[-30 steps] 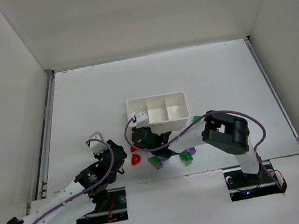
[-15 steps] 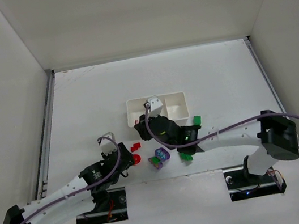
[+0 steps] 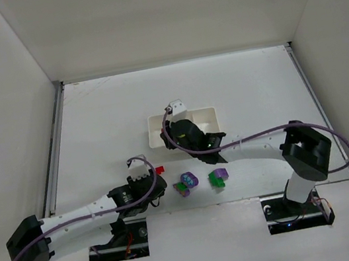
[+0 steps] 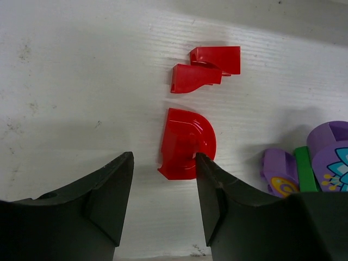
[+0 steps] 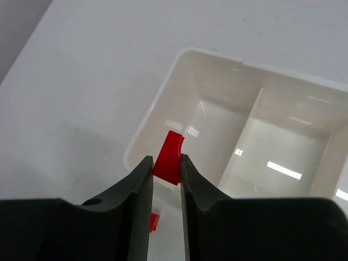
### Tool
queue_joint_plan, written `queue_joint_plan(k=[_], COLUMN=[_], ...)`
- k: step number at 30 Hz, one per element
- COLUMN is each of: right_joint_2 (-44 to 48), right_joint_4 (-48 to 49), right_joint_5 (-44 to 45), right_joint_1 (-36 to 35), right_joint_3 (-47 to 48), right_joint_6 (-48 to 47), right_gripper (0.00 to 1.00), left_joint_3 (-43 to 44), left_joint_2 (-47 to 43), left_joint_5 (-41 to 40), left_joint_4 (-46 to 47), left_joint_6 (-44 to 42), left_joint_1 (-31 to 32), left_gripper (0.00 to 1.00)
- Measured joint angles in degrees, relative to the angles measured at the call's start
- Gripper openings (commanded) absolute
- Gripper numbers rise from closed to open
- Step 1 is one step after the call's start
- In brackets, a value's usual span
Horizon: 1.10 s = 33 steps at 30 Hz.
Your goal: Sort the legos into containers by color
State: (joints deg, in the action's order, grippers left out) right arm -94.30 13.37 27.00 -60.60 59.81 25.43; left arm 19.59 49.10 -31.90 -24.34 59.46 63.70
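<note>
My right gripper [image 5: 166, 159] is shut on a small red brick [image 5: 169, 155] and holds it above the near rim of the white tray's [image 5: 157, 103] left compartment; the compartments I can see look empty. In the top view the right gripper [image 3: 166, 134] hangs over the tray's [image 3: 206, 113] left end. My left gripper [image 4: 163, 160] is open, low over the table, with a red curved brick [image 4: 187, 142] just ahead between the fingertips. Two more red bricks [image 4: 206, 68] lie beyond it. Purple and green bricks [image 4: 304, 166] lie to the right.
In the top view two clumps of purple and green bricks [image 3: 185, 183] [image 3: 218, 177] lie on the table between the arms, near the front edge. A red brick [image 3: 161, 170] lies by the left gripper [image 3: 158, 181]. White walls enclose the table.
My right gripper has lifted from the brick pile to the tray's left end with the red brick in it. My left gripper has moved right, up to the red bricks.
</note>
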Motion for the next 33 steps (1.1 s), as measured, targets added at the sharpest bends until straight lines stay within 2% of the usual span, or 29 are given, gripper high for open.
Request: queue_joint_plan(k=[3, 7, 9, 19, 22, 24, 27, 29, 33], right_joint_2=[-3.7, -5.8, -5.7, 1.0, 2.1, 2.3, 3.2, 4.2, 6.9], right_joint_4=[-0.6, -1.4, -1.3, -0.5, 0.2, 0.3, 0.4, 0.3, 0.5], right_joint_5=[-1.0, -1.9, -2.2, -2.6, -2.6, -2.7, -2.8, -2.9, -2.9], right_joint_1=[1.9, 2.9, 2.9, 2.8, 2.3, 1.7, 0.9, 0.5, 0.5], right_joint_3=[2.2, 3.8, 3.9, 0.7, -1.0, -1.8, -3.5, -4.8, -7.1], right_joint_6=[-0.2, -0.4, -0.6, -1.0, -0.6, -0.4, 0.0, 0.2, 0.5], right_gripper=[0.26, 0.54, 0.60, 0.63, 0.67, 0.71, 0.78, 0.81, 0.85], left_joint_3=[0.3, 0.3, 0.3, -0.7, -0.8, -0.8, -0.8, -0.8, -0.8], left_joint_2=[2.2, 3.0, 3.0, 3.5, 4.8, 5.6, 6.4, 6.3, 6.1], left_joint_5=[-0.1, 0.0, 0.0, 0.8, 0.6, 0.3, -0.2, -0.4, -0.5], left_joint_4=[1.6, 2.8, 3.2, 6.6, 8.6, 9.7, 12.0, 13.3, 13.9], left_joint_6=[0.0, 0.0, 0.0, 0.0, 0.0, 0.0, 0.3, 0.5, 0.5], left_joint_1=[0.0, -0.1, -0.1, -0.4, -0.7, -0.8, -0.9, -0.8, -0.8], left_gripper=[0.46, 0.45, 0.45, 0.43, 0.43, 0.38, 0.22, 0.15, 0.11])
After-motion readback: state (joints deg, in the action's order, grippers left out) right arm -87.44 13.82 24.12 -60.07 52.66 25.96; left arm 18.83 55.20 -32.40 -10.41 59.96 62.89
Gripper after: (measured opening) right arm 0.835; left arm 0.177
